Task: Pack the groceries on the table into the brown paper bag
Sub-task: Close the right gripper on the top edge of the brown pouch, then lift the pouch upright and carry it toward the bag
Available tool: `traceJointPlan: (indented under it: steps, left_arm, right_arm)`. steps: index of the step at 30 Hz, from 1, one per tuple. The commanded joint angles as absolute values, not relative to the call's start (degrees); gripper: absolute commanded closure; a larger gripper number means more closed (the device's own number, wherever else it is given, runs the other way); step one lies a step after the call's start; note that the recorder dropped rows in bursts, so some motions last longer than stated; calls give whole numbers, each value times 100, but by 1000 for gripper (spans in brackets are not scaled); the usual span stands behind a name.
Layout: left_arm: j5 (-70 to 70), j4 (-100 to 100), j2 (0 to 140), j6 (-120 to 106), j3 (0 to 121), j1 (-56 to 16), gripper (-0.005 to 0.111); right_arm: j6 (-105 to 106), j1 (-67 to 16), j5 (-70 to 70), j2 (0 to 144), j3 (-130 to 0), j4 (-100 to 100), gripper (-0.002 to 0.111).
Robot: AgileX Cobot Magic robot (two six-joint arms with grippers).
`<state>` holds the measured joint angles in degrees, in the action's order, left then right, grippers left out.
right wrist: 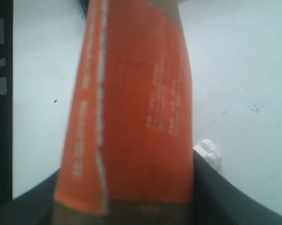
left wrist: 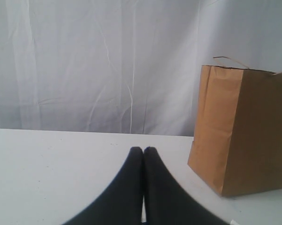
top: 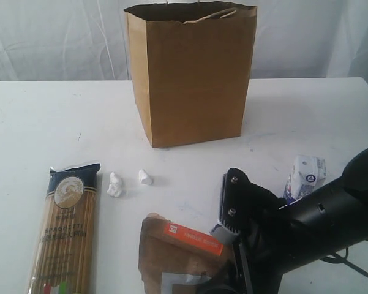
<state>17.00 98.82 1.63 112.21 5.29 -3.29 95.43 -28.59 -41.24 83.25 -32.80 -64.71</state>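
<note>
Left pincer [left wrist: 143, 157]: pressed together, empty, over table [left wrist: 47, 164]. Right pincer [right wrist: 124, 208]: fingers flank pouch [right wrist: 131, 108] on both sides; whether it pinches cannot be told.

Two small white crumpled lumps [top: 116, 185] lie close together on the table [top: 49, 122]; a creased white curtain [top: 49, 37] hangs behind.

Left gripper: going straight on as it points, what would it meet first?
The way looks free over the table; the paper bag stands beside that line. Probably the white curtain comes first.
</note>
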Motion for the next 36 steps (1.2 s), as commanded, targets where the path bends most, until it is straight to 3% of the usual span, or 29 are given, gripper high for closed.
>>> traceJointPlan:
  steps: [1,5,23,30,36]
  left_arm:
    - [1738,9995,137,11221,566,-363,107]
    - [1738,9995,137,11221,566,-363,107]
    - [1738,9995,137,11221,566,-363,107]
    - [1738,9995,137,11221,566,-363,107]
    - [1738,9995,137,11221,566,-363,107]
  right_arm:
    - [9621,-2867,-4118,8357,-3282,-6463,99]
    - [9219,-2867,-4021,8345,-3399,-6485,108]
    - [7919,-2847,-4698,8279,-3780,-6434,108]
    - [6661,-1810,-6221,7636,-4805,-5237,108]
    - [5694,-846,-6739,7378,-5926,-4790,108]
